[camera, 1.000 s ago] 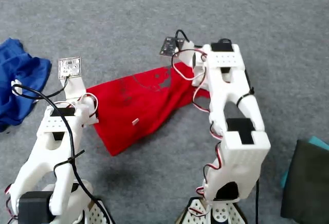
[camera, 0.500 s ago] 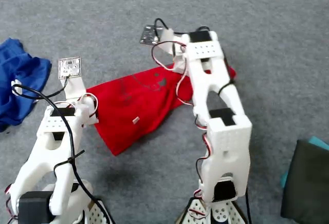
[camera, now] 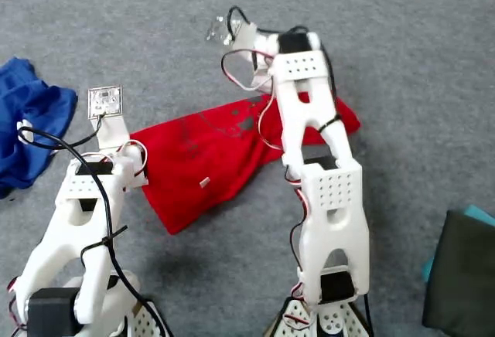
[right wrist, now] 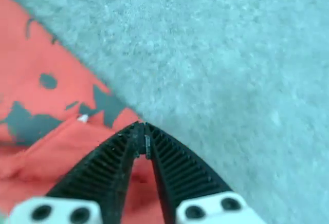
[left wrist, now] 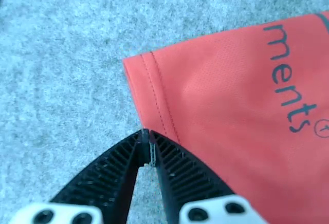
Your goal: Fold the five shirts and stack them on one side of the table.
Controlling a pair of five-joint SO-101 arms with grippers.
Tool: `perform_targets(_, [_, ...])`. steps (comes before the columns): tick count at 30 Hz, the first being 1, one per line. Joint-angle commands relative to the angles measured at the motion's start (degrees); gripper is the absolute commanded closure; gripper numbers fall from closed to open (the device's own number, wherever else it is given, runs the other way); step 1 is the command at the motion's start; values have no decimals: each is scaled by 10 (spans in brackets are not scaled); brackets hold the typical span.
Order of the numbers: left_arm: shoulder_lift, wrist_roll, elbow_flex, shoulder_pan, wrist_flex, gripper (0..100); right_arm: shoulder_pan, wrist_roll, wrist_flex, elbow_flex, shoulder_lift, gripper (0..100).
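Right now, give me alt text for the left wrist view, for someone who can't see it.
The left hand, black and ridged, is closed on the stitched hem of a red shirt, just beside the shirt's corner. The shirt carries dark print and lies flat on a grey table.

matt red mesh-knit shirt on rough grey felt table

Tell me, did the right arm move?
Yes. In the high view, the right arm swung left over the red shirt, toward the table's far edge, while the left arm stayed put.
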State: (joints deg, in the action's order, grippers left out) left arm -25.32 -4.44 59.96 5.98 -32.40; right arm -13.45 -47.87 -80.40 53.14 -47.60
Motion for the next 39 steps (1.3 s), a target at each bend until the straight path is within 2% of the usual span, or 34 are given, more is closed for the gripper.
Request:
perform_targets(1, [-2, 0, -8, -1, 7, 980, 26, 5, -136, 142, 10, 989])
perform_targets(4, [-2, 0, -8, -1, 7, 980, 44, -4, -224, 218, 9, 989])
perform_targets(7, [-2, 0, -8, -1, 7, 980, 79, 1, -221, 204, 23, 990])
perform_targets(15, [-2, 0, -7, -1, 8, 980, 120, -4, -217, -92, 167, 992])
perform_targets(19, [-2, 0, -7, -1, 8, 980, 121, -14, -159, -266, 258, 991])
perform_targets(26, [-2, 0, -9, -1, 8, 980, 94, -19, 25, -496, 319, 990])
perform_targets(32, [-1, 0, -10, -10, 8, 980, 54, 16, 129, -508, 280, 990])
perform_targets(39, [-1, 0, -8, -15, 8, 980, 44, 42, 161, -383, 217, 990])
